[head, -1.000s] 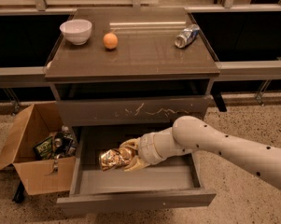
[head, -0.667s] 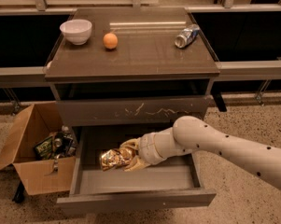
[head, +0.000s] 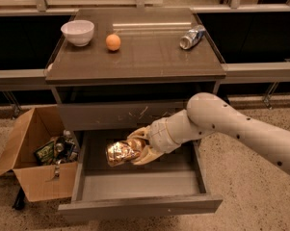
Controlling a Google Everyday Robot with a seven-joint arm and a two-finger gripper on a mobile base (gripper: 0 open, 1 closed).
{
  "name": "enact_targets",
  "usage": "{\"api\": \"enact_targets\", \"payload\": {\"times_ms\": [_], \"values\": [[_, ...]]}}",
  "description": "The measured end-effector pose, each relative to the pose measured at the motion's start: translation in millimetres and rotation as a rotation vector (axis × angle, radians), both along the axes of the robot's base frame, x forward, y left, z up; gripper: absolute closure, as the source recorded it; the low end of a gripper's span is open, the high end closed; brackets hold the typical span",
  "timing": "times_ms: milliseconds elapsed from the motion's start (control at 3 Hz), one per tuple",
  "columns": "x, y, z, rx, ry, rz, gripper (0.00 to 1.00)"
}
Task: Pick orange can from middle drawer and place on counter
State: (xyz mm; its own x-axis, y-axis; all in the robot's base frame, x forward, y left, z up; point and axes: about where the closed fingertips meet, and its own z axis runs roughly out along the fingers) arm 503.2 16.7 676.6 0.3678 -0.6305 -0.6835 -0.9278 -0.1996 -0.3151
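The orange can (head: 119,152) is shiny copper-gold and lies on its side inside the open middle drawer (head: 139,184). My gripper (head: 135,149) reaches into the drawer from the right on a white arm, its pale fingers (head: 140,134) closed around the can's right end. The can sits at about the drawer's left-centre, over the grey floor. The counter (head: 149,57) is the glossy dark top of the cabinet above.
On the counter stand a white bowl (head: 77,32), a round orange fruit (head: 113,42) and a silver-and-blue can (head: 192,36) lying on its side. A scratched drawer front (head: 130,114) is above the open drawer. An open cardboard box (head: 36,153) with clutter stands at the left.
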Motion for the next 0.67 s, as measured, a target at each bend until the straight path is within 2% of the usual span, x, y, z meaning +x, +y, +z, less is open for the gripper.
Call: {"api": "enact_targets", "payload": {"times_ms": [333,667], "values": [[1.8,-16.0,54.5,-0.026,-0.033,0.015,1.00],[2.0,-16.1,54.7,-0.026,-0.033,0.015,1.00]]}}
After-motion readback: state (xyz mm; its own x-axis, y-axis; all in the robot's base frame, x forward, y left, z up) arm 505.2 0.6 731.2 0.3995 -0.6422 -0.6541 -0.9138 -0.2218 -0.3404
